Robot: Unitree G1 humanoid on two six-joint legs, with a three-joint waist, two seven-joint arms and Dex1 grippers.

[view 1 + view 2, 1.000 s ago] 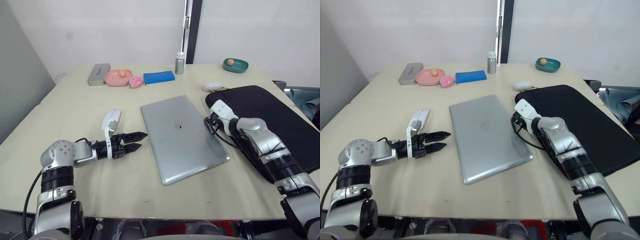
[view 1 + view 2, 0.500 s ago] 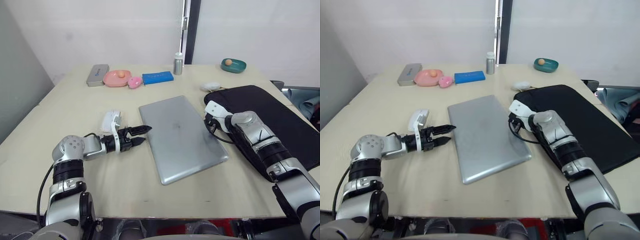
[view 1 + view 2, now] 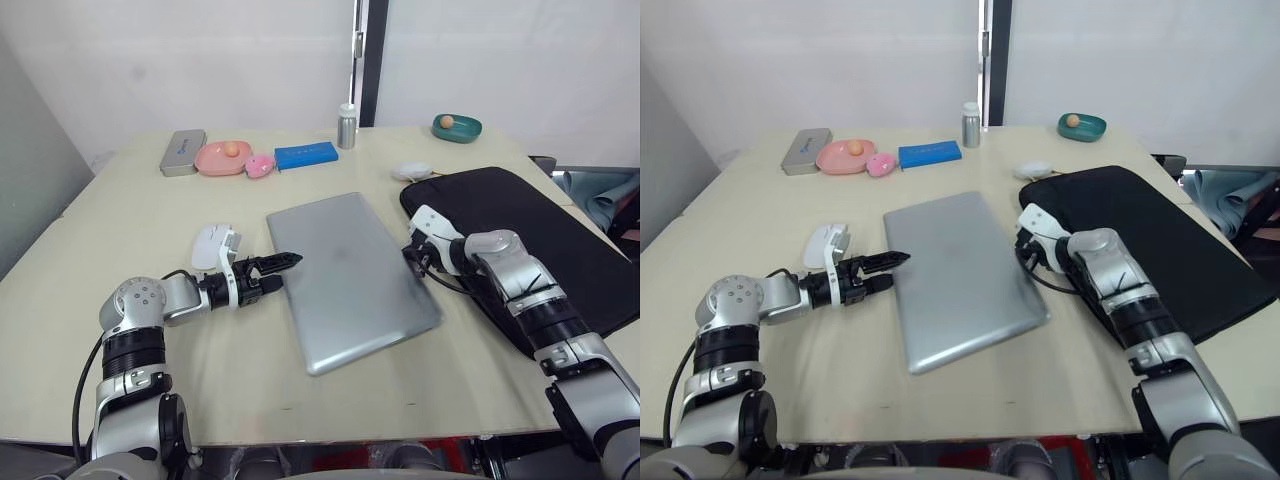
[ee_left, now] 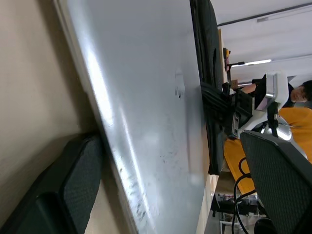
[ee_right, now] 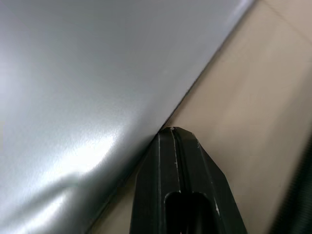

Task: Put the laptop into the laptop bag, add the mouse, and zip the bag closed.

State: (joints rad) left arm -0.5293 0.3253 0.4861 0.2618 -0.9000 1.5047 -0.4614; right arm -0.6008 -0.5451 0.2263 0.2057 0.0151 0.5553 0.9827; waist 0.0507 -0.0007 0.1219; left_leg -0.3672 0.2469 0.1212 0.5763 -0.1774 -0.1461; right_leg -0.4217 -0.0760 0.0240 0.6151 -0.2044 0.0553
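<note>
Laptop (image 3: 350, 275) flat on table (image 3: 130, 215), bag (image 3: 540, 235) just right of it, mouse (image 3: 412, 171) left of it. Left gripper (image 3: 283, 267) spread, straddling laptop's left edge. Right gripper (image 5: 173, 141) pressed together at its right edge.

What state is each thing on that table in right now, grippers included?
Laptop: lid shut, flat on the table.
Bag: flat beside the laptop, nothing in it yet.
Mouse: on the table, untouched.
Left gripper: open, at the laptop's edge.
Right gripper: shut, tip at the laptop's opposite edge.
</note>
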